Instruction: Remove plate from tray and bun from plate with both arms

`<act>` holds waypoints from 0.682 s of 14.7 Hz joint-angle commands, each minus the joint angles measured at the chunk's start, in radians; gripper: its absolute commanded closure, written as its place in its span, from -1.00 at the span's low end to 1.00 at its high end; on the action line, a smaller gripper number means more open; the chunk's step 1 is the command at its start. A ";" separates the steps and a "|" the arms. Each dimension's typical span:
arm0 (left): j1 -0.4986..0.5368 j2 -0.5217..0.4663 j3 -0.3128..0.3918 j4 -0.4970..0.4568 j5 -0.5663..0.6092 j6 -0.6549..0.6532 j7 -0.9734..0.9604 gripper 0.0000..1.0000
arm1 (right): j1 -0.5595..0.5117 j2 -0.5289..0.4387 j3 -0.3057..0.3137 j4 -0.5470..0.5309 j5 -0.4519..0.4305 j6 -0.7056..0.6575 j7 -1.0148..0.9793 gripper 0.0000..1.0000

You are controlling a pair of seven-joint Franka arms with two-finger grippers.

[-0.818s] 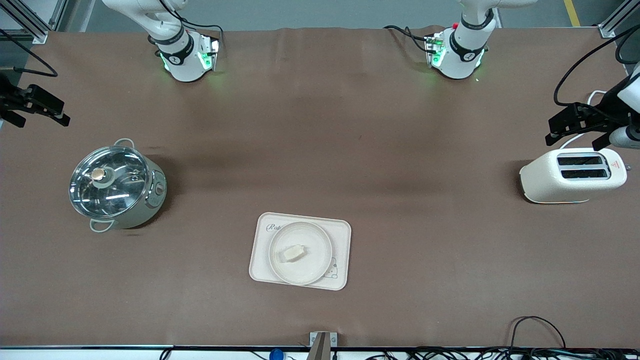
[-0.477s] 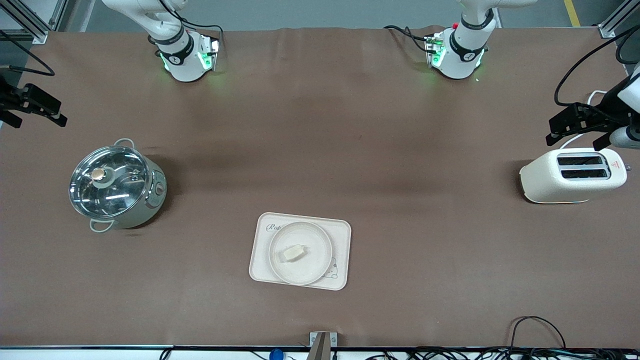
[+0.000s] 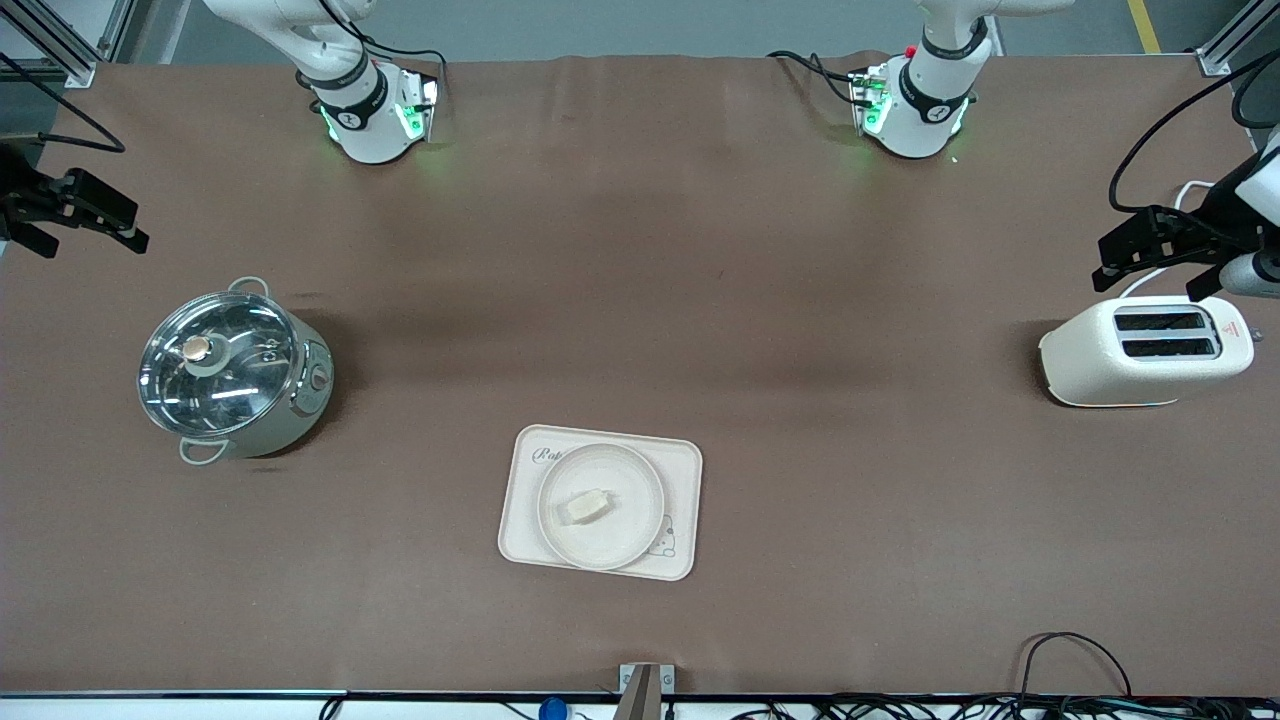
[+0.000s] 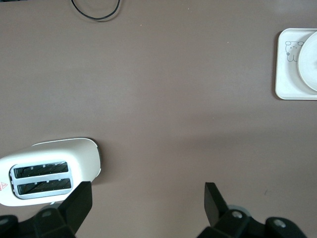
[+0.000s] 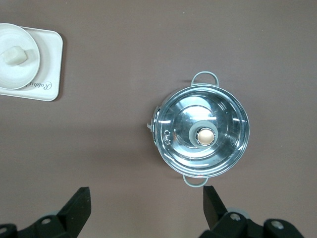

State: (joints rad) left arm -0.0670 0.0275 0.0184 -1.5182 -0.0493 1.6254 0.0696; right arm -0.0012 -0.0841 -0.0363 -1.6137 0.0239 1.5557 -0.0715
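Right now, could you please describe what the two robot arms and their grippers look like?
Both arms are glossy white with black joint bands, green lights glowing at their bases and black cables trailing. The left gripper and the right gripper are black two-finger units with angular, wedge-shaped fingers on black housings.

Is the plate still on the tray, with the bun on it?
Yes. The plate sits on the tray, and the bun lies on the plate; neither gripper is near.
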 commanded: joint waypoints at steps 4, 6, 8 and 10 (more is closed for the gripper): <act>-0.013 0.005 -0.035 0.009 0.022 -0.094 -0.129 -1.00 | 0.003 0.012 -0.004 0.014 0.010 0.003 0.001 -1.00; -0.017 0.025 -0.063 -0.002 0.020 -0.085 -0.136 -1.00 | 0.001 0.023 -0.004 0.014 0.013 0.010 0.002 -1.00; -0.034 0.084 -0.092 -0.002 0.016 -0.030 -0.146 -1.00 | 0.003 0.024 -0.005 0.012 0.014 0.010 0.002 -1.00; -0.046 0.144 -0.112 0.001 0.016 0.033 -0.206 -1.00 | 0.006 0.026 -0.004 0.008 0.018 0.018 0.006 -1.00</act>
State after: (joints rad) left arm -0.1008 0.1045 -0.0758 -1.5353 -0.0493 1.6097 -0.0916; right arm 0.0042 -0.0642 -0.0395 -1.6137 0.0256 1.5678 -0.0710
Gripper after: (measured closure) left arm 0.000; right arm 0.000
